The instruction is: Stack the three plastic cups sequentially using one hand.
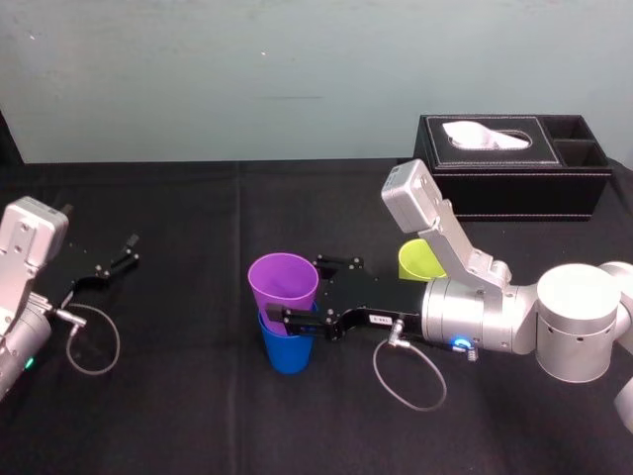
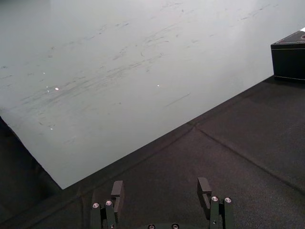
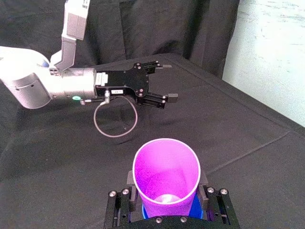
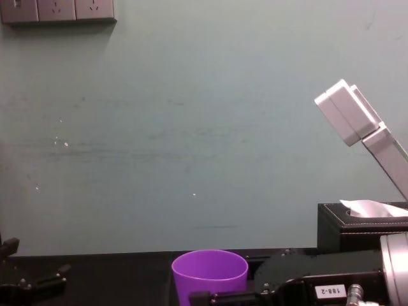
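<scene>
Though the purple cup point(image 1: 283, 282) sits nested in the blue cup point(image 1: 287, 351) at mid-table, the right gripper point(image 1: 294, 290) brackets it, still clamped; the lime cup point(image 1: 417, 259) stands apart behind that arm, not yet stacked; the left gripper point(image 1: 131, 250) lies parked at the left, spread open. Black cloth point(image 1: 198, 416) covers the table; a black tissue box point(image 1: 514, 188) sits far right before a pale green wall point(image 1: 247, 69).

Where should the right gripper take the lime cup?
Upper wall below the rim, coming level from the side. The lime cup looks upright, mouth up, tapering downward, so jaws straddle it as the right gripper does the purple cup. Left gripper parked, open.
</scene>
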Controlling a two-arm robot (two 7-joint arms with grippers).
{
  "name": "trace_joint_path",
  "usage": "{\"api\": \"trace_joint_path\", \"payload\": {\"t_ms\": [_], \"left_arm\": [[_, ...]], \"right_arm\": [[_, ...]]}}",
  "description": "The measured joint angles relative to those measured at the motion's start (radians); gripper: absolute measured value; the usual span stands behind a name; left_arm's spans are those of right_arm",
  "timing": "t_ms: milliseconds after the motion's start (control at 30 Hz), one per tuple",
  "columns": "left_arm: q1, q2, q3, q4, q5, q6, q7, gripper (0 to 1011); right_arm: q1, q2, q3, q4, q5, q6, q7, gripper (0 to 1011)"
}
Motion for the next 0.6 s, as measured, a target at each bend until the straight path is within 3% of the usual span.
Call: {"api": "trace_joint_path", "payload": {"t_ms": [300,600], "left_arm": [[0.000,0.000,0.000,0.000,0.000,0.000,0.000,1010],[0.000,0.000,0.000,0.000,0.000,0.000,0.000,1010]], "right_arm": [[0.000,0.001,0.000,-0.002,0.001,0.000,0.000,728],[-0.001,0.001,0.001,-0.003,0.001,0.000,0.000,926]]}}
